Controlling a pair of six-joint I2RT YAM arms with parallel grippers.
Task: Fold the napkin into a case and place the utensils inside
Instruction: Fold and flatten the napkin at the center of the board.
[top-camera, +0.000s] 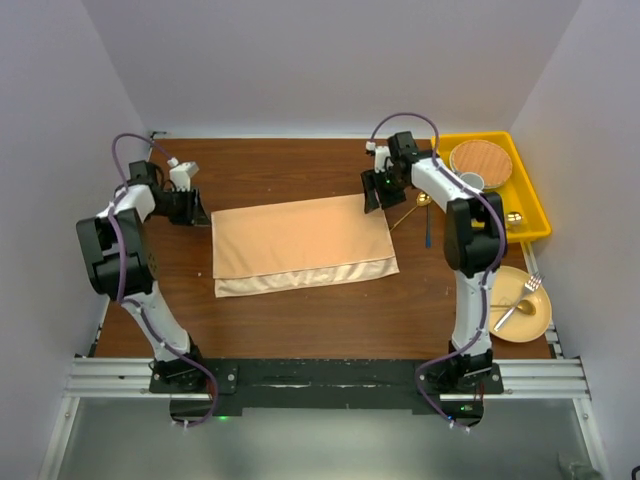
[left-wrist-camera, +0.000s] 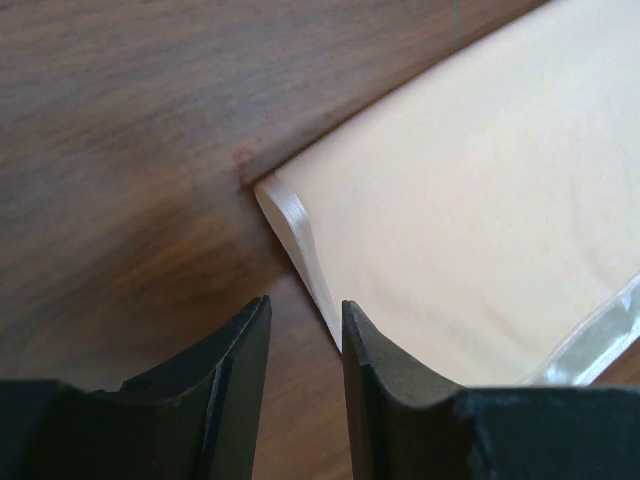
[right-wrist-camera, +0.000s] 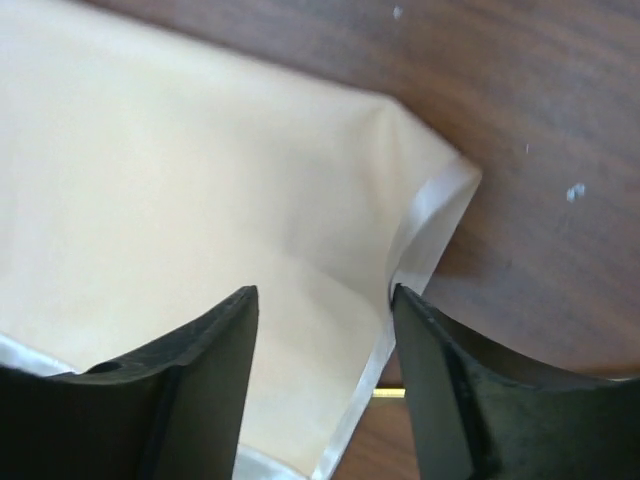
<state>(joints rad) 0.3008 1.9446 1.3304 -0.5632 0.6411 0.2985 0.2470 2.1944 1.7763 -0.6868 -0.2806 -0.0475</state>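
Note:
The peach satin napkin lies folded once into a wide rectangle mid-table, its lower layer showing as a shiny strip along the near edge. My left gripper is open and empty, low at the napkin's far left corner; only table shows between its fingers. My right gripper is open over the far right corner, its fingers straddling the hem. A gold spoon and a blue-handled piece lie just right of the napkin. A silver fork and gold spoon rest on a round plate.
The round plate sits at the right near edge. A yellow tray at the back right holds a woven round plate and a small cup. White walls close in the table on three sides.

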